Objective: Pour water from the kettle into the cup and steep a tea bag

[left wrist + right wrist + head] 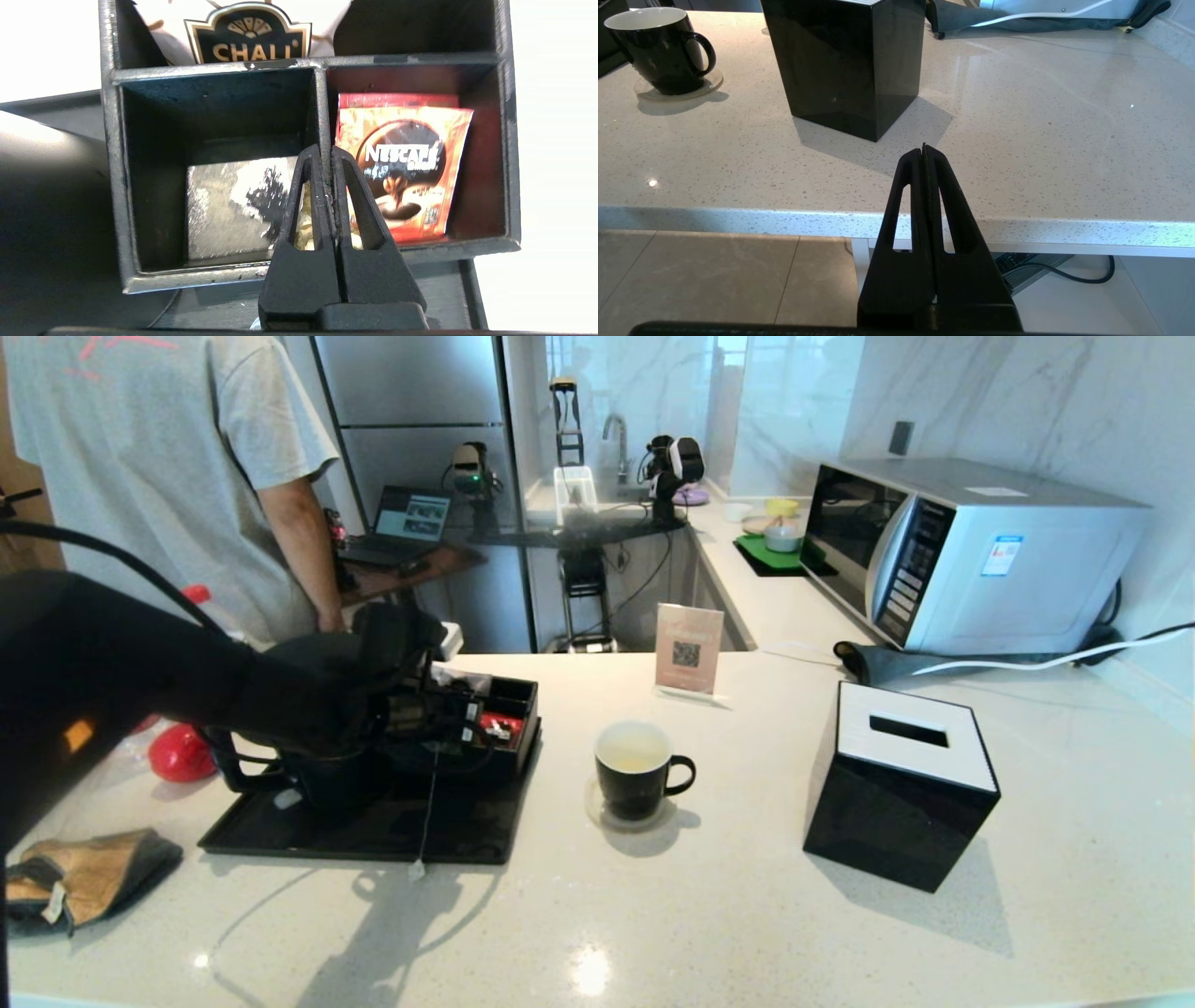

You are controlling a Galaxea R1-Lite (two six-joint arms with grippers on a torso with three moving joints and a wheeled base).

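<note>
My left gripper hovers over the black divided box on the tray, shut on the tea bag, whose pale sachet shows through the fingers' openings. In the left wrist view the gripper is pinched tight. The bag's thin string hangs down to its white tag above the tray's front edge. The black kettle stands on the tray's left, mostly hidden by my arm. The black cup sits on a coaster to the right, holding pale water. My right gripper is shut, empty, parked below the counter's front edge.
A black tray carries the kettle and box; a red Nescafé packet fills one compartment. A black tissue box stands right of the cup, a microwave behind. A person, a red-capped bottle and a cloth are at the left.
</note>
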